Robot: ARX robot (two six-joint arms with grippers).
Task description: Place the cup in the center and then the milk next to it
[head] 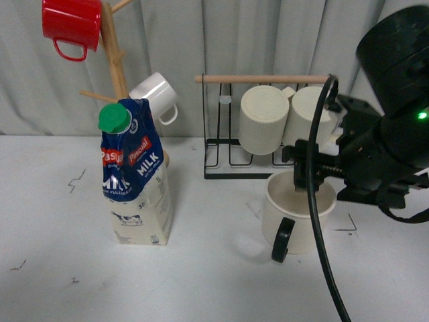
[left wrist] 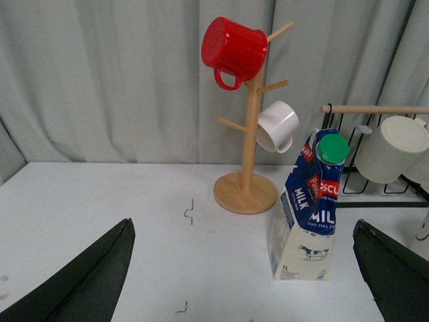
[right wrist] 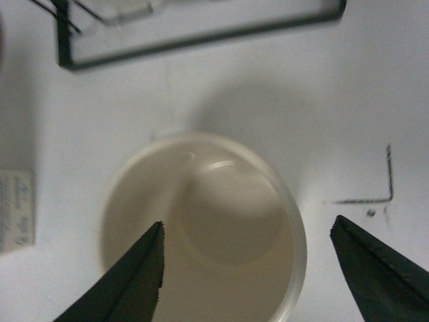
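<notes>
**Right end effector open at the cup, milk standing off to the left**

From the front camera I see the cup point(head: 298, 216) upright on the tabletop point(head: 67, 268), right of the middle, just in front of the black wire rack point(head: 231, 164). Its black loop handle point(head: 282, 240) faces the camera.

My right end effector point(right wrist: 248, 225) is down at the rim of the cup with its jaws spread wide and nothing held. In the right wrist view one finger point(right wrist: 131, 285) overlaps the cup's cream inside and the other point(right wrist: 379, 268) lies outside the rim. I cannot tell whether either one touches the cup.

The milk carton point(head: 136, 176) stands upright left of the middle, well apart from the cup, with its green cap point(head: 114, 119) on. It sits just in front of the base of the wooden mug tree point(left wrist: 249, 134), which carries a red mug point(left wrist: 233, 45) high up and a small white mug point(left wrist: 277, 125) lower down.

My left end effector point(left wrist: 242, 231) is also spread wide with nothing between its fingers. It is held back from the milk carton, above bare tabletop.

Two ribbed cream mugs point(head: 264, 119) rest upside down on the rack, behind the cup. Thin black marks point(right wrist: 375, 194) show on the tabletop close beside the cup.
</notes>
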